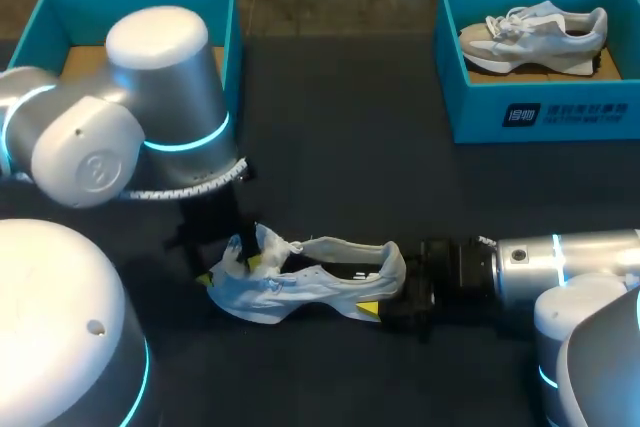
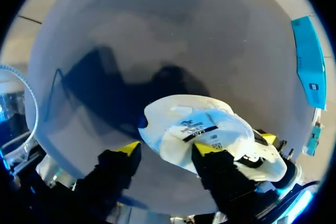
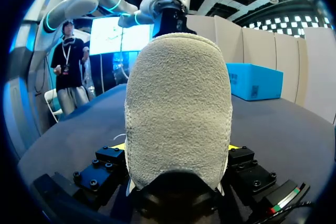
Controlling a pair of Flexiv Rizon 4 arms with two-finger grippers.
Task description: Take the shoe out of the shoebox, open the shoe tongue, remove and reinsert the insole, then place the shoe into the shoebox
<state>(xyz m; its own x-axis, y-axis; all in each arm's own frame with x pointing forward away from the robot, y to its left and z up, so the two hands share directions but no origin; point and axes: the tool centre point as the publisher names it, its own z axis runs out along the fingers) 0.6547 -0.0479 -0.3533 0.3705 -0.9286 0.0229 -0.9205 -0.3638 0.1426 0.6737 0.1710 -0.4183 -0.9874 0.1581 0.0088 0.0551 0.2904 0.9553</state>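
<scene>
Across the dark table (image 1: 340,147), everything is arranged around the white shoe (image 1: 300,287), which lies out of its box near the table's front edge. Whether its sole rests on the surface or hangs just above it cannot be told.

The left arm (image 1: 165,97) comes down over the shoe's toe end, and the right arm (image 1: 570,257) lies level behind its heel. This split looks deliberate: one arm steadies the shoe while the other works at its opening.

Two blue shoeboxes stand well beyond the shoe. The open shoebox (image 1: 60,7) past its toe end shows only a cardboard floor and is probably where the shoe belongs. The other shoebox (image 1: 540,112), past the heel end, holds a second shoe (image 1: 535,35) that neither arm touches.

The right jaws are clamped on the shoe's fuzzy heel (image 3: 178,108), with a yellow tip showing on each side of it. Held from behind like this, the shoe sits upright with its mouth free.

The left jaws stand wide apart over the front of the shoe. One yellow tip (image 2: 207,148) presses against a white flap (image 2: 194,127) with a printed label, and the other tip (image 2: 128,148) is clear of it, so nothing is gripped there. The flap could be the tongue or the insole; the pictures do not settle it. The work seems to be at the tongue or insole stage, and the return to the box is not yet begun.
</scene>
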